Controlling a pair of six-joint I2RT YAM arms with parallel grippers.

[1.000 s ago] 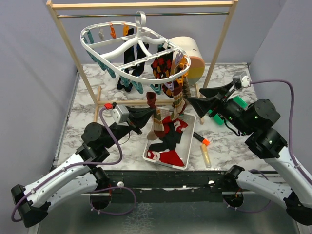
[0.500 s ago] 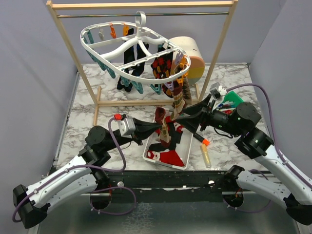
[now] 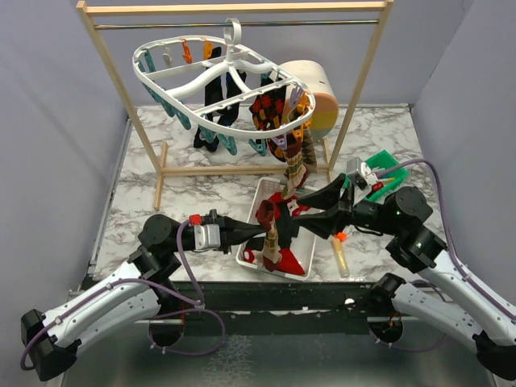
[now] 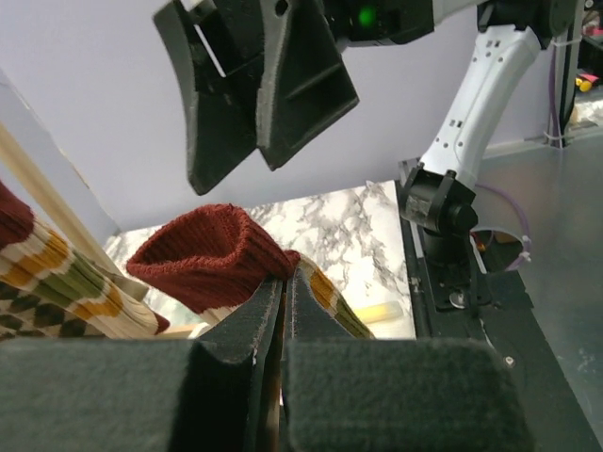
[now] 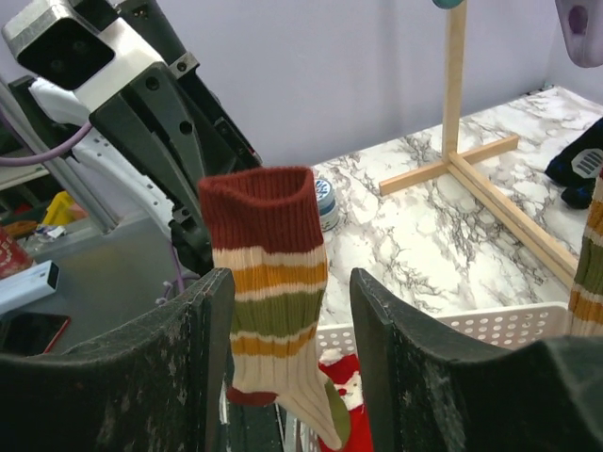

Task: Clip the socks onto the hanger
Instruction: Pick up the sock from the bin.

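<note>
A striped sock (image 3: 272,228) with a dark red cuff (image 4: 209,264) and cream, orange and green bands (image 5: 275,297) hangs above the white basket (image 3: 304,260). My left gripper (image 4: 283,280) is shut on it just below the cuff. My right gripper (image 5: 292,282) is open beside the sock, its fingertips still short of it. The white oval hanger (image 3: 173,75) hangs from the rod. A black sock (image 3: 216,95) and argyle socks (image 3: 268,109) are clipped to it. Red socks (image 3: 284,260) lie in the basket.
The wooden rack (image 3: 121,81) stands behind the basket, with a cream cylinder (image 3: 310,81) at the back right. An orange-tipped marker (image 3: 337,235) and a yellowish tube (image 3: 341,260) lie right of the basket. A green object (image 3: 387,165) sits further right.
My left gripper carried the striped sock nearer and to the right over the basket. My right gripper swung left to the sock, and its jaws have narrowed.
</note>
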